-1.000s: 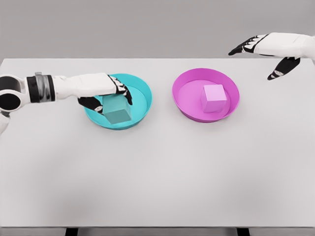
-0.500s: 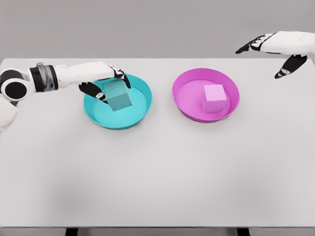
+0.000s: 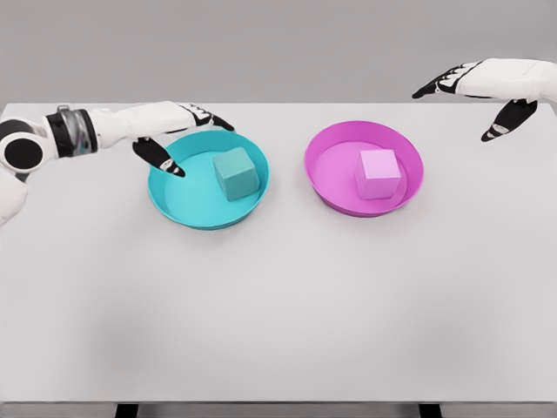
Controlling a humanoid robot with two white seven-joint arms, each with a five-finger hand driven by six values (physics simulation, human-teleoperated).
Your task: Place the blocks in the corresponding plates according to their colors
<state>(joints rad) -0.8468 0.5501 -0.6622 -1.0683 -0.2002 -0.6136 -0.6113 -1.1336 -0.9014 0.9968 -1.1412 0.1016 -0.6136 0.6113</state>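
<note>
Flat white rectangular counter (image 3: 278,305), seen from the head camera, carrying two round shallow plates side by side toward the far edge.

Teal round plastic plate (image 3: 174,207) at about 10 o'clock from counter centre. Teal cube block (image 3: 237,173) resting inside this plate, right of the plate's middle, near the 3 o'clock part of the rim, turned slightly out of square with the counter edge. Not touched by either hand.

Magenta round plastic plate (image 3: 326,193) at about 1 o'clock from counter centre, well apart from the teal plate. Pink cube block (image 3: 378,174) resting inside it, just right of the plate's middle.

Left hand (image 3: 178,131) on a white arm entering from the left edge, positioned over the teal plate's rim at about 10 o'clock. Fingers (image 3: 209,117) extended and apart, clamped on nothing; thumb pointing down toward the plate's inner wall, clear of the teal block.

Right hand (image 3: 483,87) entering from the upper right corner, raised beyond the counter's far edge at about 2 o'clock from the magenta plate. Fingers (image 3: 435,88) spread and relaxed, empty; thumb hanging downward.
</note>
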